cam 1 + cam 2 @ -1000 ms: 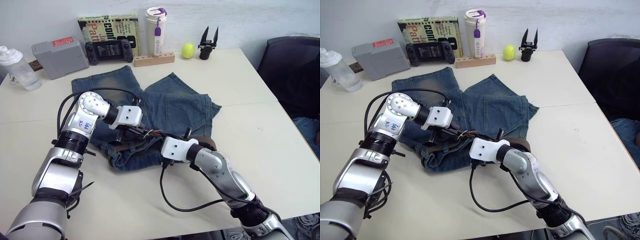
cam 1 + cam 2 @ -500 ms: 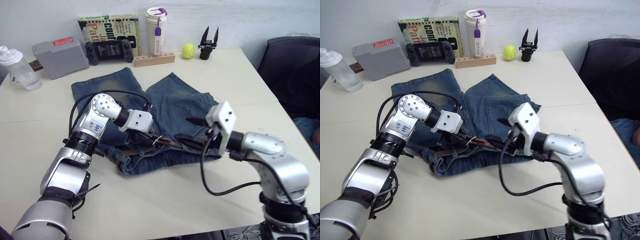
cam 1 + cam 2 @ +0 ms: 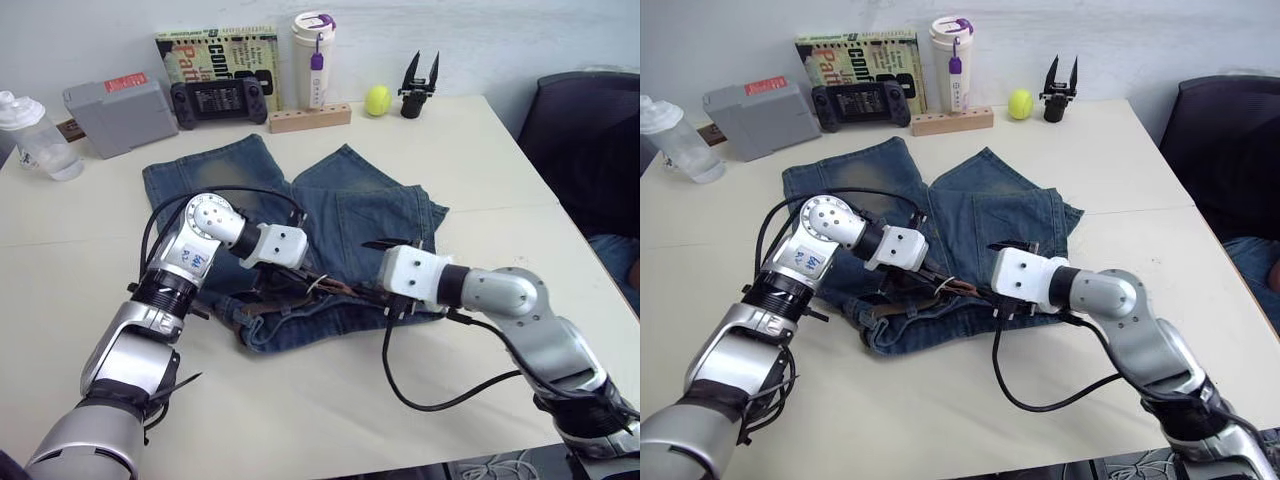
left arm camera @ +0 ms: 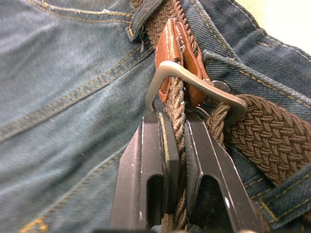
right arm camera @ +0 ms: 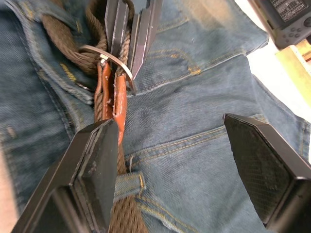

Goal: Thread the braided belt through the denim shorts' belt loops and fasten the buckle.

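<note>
Denim shorts lie mid-tabletop, open surface toward the near edge. Left pincer clamps the braided belt beside the buckle; right pincer spread wide, both fingers clear of the belt.

You are looking at faded blue denim shorts spread flat on the table, legs pointing away from you, waistband nearest. A dark-brown braided belt runs along that waistband and passes under a belt loop. Its silver buckle, with a tan leather tab, lies on the denim near the middle, a thin woven strand running through the frame.
</note>
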Motion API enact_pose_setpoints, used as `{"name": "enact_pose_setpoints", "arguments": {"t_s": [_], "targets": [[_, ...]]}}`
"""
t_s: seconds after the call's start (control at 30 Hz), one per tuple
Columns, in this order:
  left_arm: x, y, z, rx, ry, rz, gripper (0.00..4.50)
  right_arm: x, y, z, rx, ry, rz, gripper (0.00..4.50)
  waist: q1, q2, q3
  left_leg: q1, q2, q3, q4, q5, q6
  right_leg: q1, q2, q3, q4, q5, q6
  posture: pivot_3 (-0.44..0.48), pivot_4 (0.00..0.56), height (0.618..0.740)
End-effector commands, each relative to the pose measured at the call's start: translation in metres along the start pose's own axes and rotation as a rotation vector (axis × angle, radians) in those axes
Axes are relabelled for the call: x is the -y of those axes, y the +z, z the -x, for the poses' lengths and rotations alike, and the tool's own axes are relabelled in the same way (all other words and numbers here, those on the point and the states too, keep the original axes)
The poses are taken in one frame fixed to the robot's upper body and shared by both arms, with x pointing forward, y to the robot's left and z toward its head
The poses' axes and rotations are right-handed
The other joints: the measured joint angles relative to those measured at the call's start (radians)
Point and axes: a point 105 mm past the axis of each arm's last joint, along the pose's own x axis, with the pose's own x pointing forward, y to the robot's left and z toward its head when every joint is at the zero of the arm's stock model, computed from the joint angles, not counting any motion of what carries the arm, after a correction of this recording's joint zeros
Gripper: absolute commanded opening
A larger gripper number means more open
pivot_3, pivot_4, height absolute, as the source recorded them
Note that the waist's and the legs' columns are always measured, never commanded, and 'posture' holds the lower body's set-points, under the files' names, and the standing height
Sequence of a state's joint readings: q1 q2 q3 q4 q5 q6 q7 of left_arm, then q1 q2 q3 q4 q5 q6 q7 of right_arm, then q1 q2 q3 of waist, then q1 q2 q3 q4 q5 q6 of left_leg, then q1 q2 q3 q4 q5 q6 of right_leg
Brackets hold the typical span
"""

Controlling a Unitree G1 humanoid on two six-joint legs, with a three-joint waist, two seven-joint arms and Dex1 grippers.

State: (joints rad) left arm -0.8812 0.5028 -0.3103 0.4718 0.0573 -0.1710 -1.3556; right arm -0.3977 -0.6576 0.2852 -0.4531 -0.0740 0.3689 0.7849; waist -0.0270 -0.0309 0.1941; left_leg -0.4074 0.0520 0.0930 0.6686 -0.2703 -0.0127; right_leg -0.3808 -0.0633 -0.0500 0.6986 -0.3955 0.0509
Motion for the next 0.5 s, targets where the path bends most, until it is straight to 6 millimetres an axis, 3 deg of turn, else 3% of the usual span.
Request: {"name": "enact_pose_setpoints", "arguments": {"t_s": [0.03, 0.4, 0.5], "targets": [[-0.002, 0.008, 0.005, 0.012, 0.058, 0.018, 0.0, 0.002, 0.002, -0.003, 0.006, -0.048, 0.05, 3.68, 0.0, 0.0, 0.0, 0.0, 0.0, 0.0, 0.0, 0.0, 0.0, 0.0, 0.0, 0.0, 0.0, 0.0, 0.0, 0.0, 0.15, 0.693], [0.005, 0.011, 0.001, 0.003, 0.096, 0.072, 0.0, -0.009, 0.006, -0.016, 0.049, -0.042, 0.026, 3.68, 0.0, 0.0, 0.0, 0.001, 0.0, 0.0, 0.0, 0.0, 0.0, 0.001, 0.0, 0.0, 0.0, 0.0, 0.0, 0.0, 0.15, 0.693], [0.006, 0.014, -0.001, 0.014, 0.093, 0.066, 0.0, -0.012, 0.004, -0.021, 0.049, -0.038, 0.022, 2.93, 0.001, 0.0, 0.0, 0.001, 0.0, 0.0, 0.0, 0.0, 0.0, 0.002, 0.0, 0.0, 0.0, 0.0, 0.0, 0.0, 0.15, 0.693]]}}
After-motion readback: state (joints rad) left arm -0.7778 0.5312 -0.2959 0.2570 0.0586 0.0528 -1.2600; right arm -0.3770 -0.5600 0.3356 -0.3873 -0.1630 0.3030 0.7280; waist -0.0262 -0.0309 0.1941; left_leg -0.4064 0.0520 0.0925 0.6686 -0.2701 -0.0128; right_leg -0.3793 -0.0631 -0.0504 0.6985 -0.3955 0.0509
